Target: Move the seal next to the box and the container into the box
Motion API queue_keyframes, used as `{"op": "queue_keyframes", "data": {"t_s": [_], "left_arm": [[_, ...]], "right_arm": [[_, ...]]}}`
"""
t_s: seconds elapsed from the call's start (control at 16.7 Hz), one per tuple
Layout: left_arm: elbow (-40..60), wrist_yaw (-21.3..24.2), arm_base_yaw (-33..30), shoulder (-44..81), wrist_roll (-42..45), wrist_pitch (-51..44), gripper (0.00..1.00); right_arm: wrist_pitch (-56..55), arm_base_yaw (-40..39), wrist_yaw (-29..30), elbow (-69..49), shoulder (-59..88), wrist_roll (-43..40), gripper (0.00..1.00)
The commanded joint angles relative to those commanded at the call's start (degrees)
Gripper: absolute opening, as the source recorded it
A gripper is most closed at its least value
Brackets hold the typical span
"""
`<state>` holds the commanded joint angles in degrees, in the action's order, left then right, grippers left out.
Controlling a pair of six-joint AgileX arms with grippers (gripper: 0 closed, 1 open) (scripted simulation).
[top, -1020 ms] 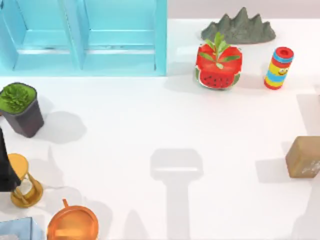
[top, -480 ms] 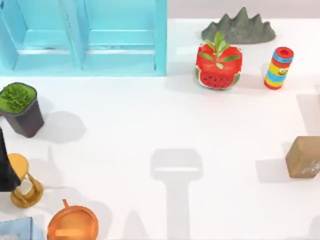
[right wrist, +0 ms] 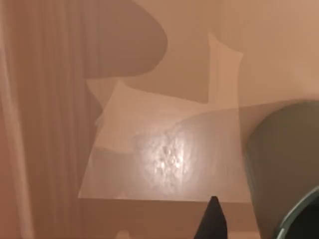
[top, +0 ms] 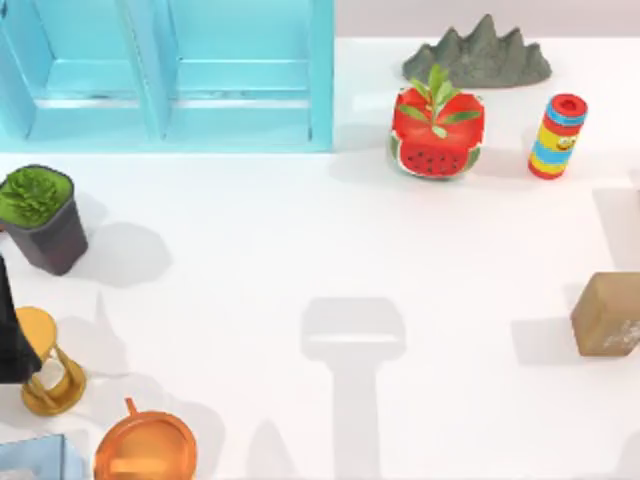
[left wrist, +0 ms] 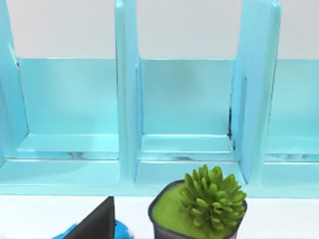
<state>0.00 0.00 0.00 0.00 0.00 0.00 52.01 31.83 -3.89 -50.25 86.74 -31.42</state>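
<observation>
**Seal at my right edge, right arm closest**

The tan wood-like cube seal sits at the table's right edge, well apart from the pale blue slotted box far left. My right wrist camera looks straight onto it, the dark grey-green round container beside. My fingers' state: can't tell.

Bright, soft shadows; perhaps slightly blurred.

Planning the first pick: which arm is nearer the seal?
Right. Its wrist view has the seal close up, at the table's right edge. The left arm is at the far left edge.
</observation>
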Motion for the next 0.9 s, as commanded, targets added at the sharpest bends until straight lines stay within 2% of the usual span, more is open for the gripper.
{"op": "queue_keyframes", "data": {"t_s": [0.24,0.9], "left_arm": [[0.0,0.0,0.0,0.0,0.0,0.0,1.00],[0.0,0.0,0.0,0.0,0.0,0.0,1.00]], "right_arm": [[0.0,0.0,0.0,0.0,0.0,0.0,0.98],[-0.2,0.2,-0.3,-0.7,-0.2,-0.4,1.00]]}}
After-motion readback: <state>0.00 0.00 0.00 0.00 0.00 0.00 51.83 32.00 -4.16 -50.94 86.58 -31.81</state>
